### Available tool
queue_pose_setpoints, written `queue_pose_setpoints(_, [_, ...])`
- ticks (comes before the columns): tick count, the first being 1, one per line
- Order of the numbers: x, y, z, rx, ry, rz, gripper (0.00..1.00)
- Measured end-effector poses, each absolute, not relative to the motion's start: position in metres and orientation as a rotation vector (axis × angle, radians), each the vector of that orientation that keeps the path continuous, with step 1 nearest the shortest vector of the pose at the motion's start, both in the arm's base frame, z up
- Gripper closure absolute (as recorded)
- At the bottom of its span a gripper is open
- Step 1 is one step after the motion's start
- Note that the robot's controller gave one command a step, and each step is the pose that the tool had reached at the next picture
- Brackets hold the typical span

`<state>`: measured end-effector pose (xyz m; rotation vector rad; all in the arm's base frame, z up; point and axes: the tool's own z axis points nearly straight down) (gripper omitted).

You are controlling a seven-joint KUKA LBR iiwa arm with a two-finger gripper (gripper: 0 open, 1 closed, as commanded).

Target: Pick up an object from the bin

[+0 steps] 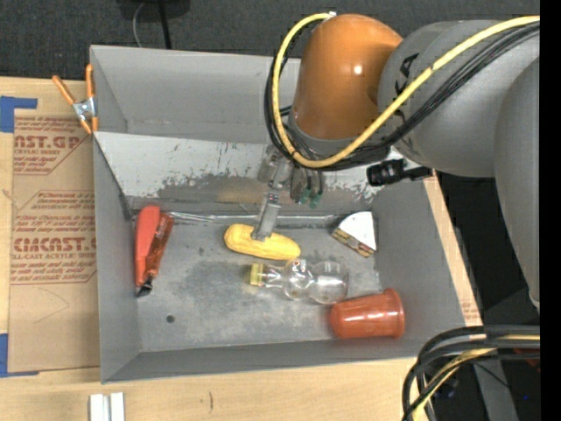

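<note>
- Gripper (pixel 263 232) was low over the middle of the grey bin (pixel 118 200), its tip against the top of a yellow banana-shaped object (pixel 273 248).
- How wide the gripper stood could not be told, nor whether it gripped the yellow object.
- The yellow object lay flat on the bin floor directly under the tip, lengthways across the view.
- A clear bottle with a yellow cap (pixel 300 281) lay just beyond the yellow object, toward the near wall; contact between them could not be told.
- A red cup (pixel 368 314) lay on its side, below and to the view's right of the gripper, near the bottle's far end.
- A white wedge with a brown edge (pixel 358 231) lay to the view's right of the gripper, apart from it.
- A red-orange elongated object (pixel 149 246) lay well apart to the view's left, by the wall.
</note>
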<state>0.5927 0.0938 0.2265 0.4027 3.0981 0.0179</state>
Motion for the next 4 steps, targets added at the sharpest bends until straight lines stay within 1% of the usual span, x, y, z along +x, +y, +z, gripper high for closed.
queue_pose_setpoints(1, [0.580, 0.063, 0.247, 0.128, 3.115, 0.016, 0.00])
queue_pose_setpoints(2, [0.585, 0.030, 0.217, 0.060, 3.119, 0.014, 0.00])
queue_pose_setpoints(3, [0.571, 0.032, 0.161, 0.302, 3.101, 0.018, 0.00])
queue_pose_setpoints(4, [0.569, 0.056, 0.114, 0.077, 3.115, 0.014, 0.00])
